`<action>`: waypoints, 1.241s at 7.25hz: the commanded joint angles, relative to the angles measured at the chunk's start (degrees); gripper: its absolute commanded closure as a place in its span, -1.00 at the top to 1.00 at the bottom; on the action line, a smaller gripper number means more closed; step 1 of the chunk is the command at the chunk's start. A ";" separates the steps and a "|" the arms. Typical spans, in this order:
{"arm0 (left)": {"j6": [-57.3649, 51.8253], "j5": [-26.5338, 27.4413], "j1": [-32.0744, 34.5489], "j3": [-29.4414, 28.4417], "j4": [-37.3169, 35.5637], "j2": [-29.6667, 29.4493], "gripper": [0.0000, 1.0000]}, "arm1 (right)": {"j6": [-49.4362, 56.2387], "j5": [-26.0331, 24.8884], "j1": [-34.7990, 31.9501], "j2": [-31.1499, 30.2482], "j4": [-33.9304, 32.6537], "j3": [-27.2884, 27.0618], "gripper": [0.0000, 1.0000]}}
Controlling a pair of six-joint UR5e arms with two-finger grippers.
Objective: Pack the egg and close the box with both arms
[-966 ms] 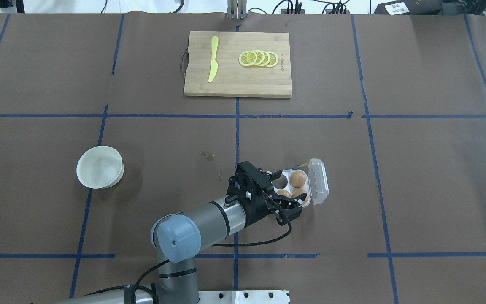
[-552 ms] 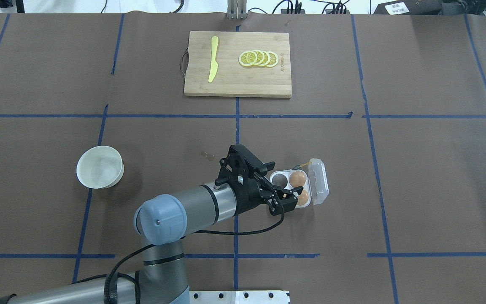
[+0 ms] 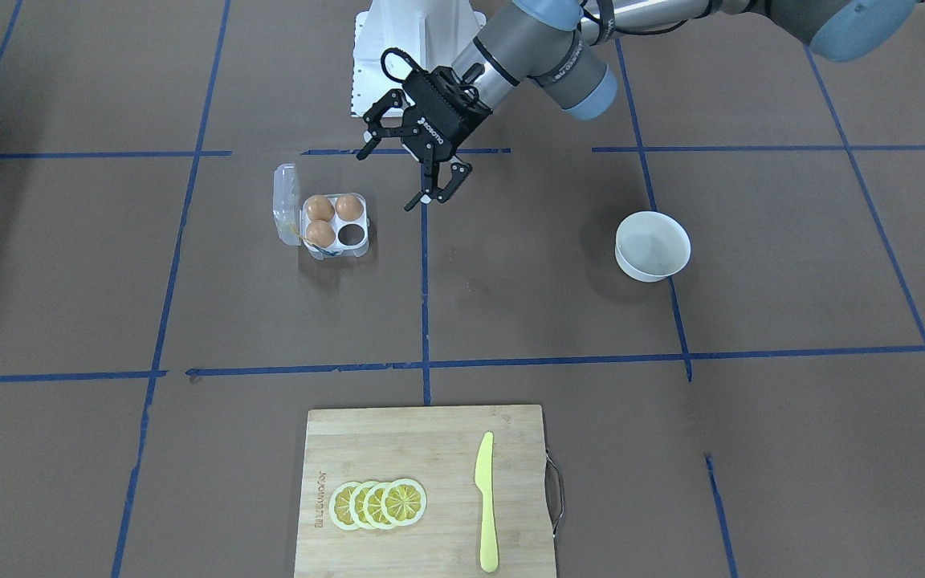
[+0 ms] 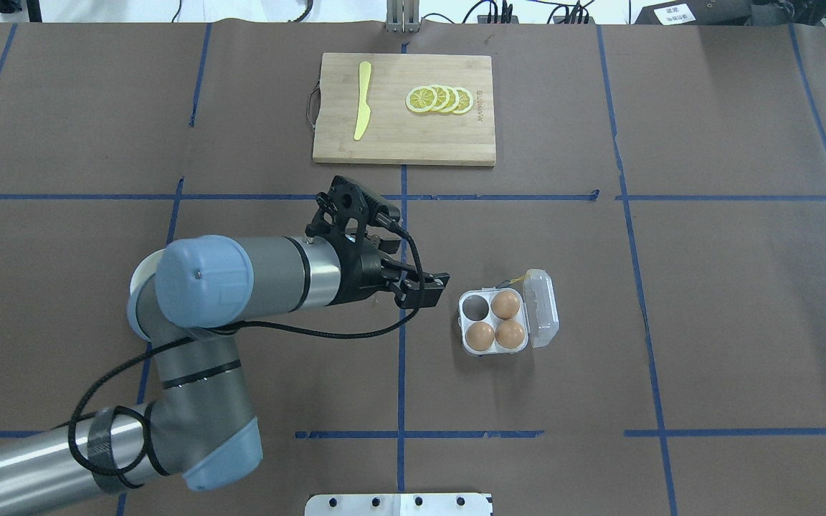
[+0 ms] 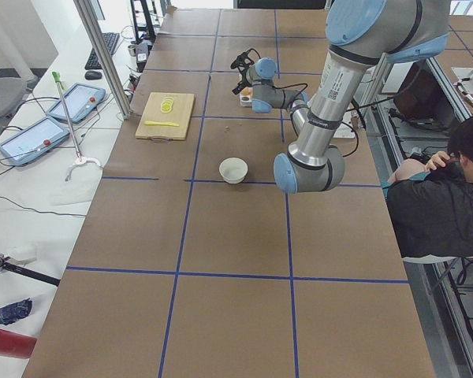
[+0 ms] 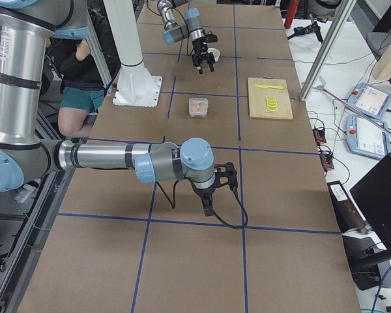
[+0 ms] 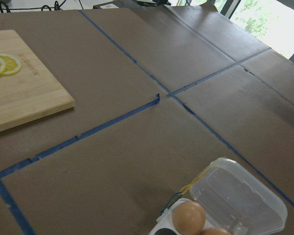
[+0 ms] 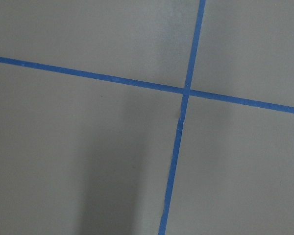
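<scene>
Three smooth orange-brown eggs [image 4: 505, 304] sitting in clear box [image 4: 464, 338], lid [image 4: 543, 308] open, one cell empty. Left gripper [image 4: 427, 289] near box, jaws spread; right gripper [image 6: 206, 197]: open, far from box.

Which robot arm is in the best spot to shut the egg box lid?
Probably the left. The left gripper hangs open just beside the box, and the lid is open on the box's other side. The right gripper is far from the box, much further down the table.
</scene>
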State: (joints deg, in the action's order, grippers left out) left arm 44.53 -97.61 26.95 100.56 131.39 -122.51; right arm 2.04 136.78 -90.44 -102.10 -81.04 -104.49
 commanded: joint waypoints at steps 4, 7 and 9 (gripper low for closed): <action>-21.28 -10.82 26.08 13.34 -37.67 5.17 0.99 | 0.07 0.07 0.00 -0.03 0.00 -0.01 1.00; -41.47 -19.68 40.76 9.51 -38.67 19.02 1.00 | 0.15 -0.02 0.00 0.05 0.09 -0.10 1.00; -59.89 -28.05 55.62 -0.34 -38.58 23.08 1.00 | -0.02 -0.02 0.00 0.32 0.00 -0.28 1.00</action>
State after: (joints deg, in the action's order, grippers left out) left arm -2.76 -121.55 74.42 105.12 92.77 -102.66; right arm 2.15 136.76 -90.44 -101.96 -80.97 -104.66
